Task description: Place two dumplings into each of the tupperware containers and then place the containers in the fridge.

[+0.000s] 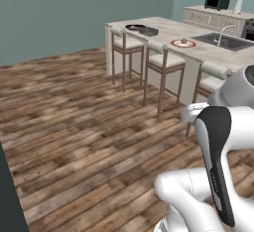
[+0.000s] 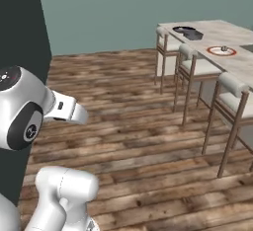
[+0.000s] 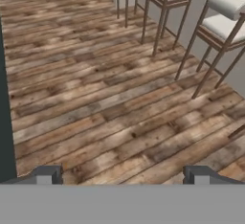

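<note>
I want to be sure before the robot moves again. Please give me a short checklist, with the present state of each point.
1. Gripper open and holding nothing: ok. The two fingertips stand far apart over the wooden floor.
2. Island counter in sight: ok, far ahead of the base, across the floor.
3. Way to the counter free: ok across the floor, but stools line the near side of it.
4. Containers found: cannot tell. A dark tray-like thing lies at the counter's far end, too small to identify.
5. Dumplings found: cannot tell. A small lump sits on the red-rimmed plate.
</note>
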You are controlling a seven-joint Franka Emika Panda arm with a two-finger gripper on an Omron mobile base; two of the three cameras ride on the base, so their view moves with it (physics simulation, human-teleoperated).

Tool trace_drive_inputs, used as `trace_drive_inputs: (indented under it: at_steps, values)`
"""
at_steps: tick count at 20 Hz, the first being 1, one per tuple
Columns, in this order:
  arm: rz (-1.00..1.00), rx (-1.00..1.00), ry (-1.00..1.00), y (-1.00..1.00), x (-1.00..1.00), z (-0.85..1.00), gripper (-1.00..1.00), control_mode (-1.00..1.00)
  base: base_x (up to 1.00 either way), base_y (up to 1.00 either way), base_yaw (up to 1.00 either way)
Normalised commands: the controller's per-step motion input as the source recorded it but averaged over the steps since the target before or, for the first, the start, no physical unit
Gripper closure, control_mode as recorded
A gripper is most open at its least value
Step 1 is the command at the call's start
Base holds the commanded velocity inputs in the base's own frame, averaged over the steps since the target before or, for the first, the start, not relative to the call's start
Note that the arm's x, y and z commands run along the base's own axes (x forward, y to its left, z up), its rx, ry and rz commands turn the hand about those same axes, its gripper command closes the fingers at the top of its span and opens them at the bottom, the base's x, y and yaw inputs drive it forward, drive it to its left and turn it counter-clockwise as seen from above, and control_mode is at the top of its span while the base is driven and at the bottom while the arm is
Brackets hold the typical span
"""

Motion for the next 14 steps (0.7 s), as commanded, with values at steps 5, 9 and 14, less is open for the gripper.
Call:
trace_drive_inputs:
  at_steps: [5,9,14]
  values:
    - [0.0,0.0,0.0,0.0,0.0,0.0,-1.0,1.0,1.0,0.98,-0.58]
    - [0.0,0.0,0.0,0.0,0.0,0.0,-1.0,1.0,1.0,1.0,-0.55]
    - [0.0,0.0,0.0,0.0,0.0,0.0,-1.0,1.0,0.93,1.0,-0.47]
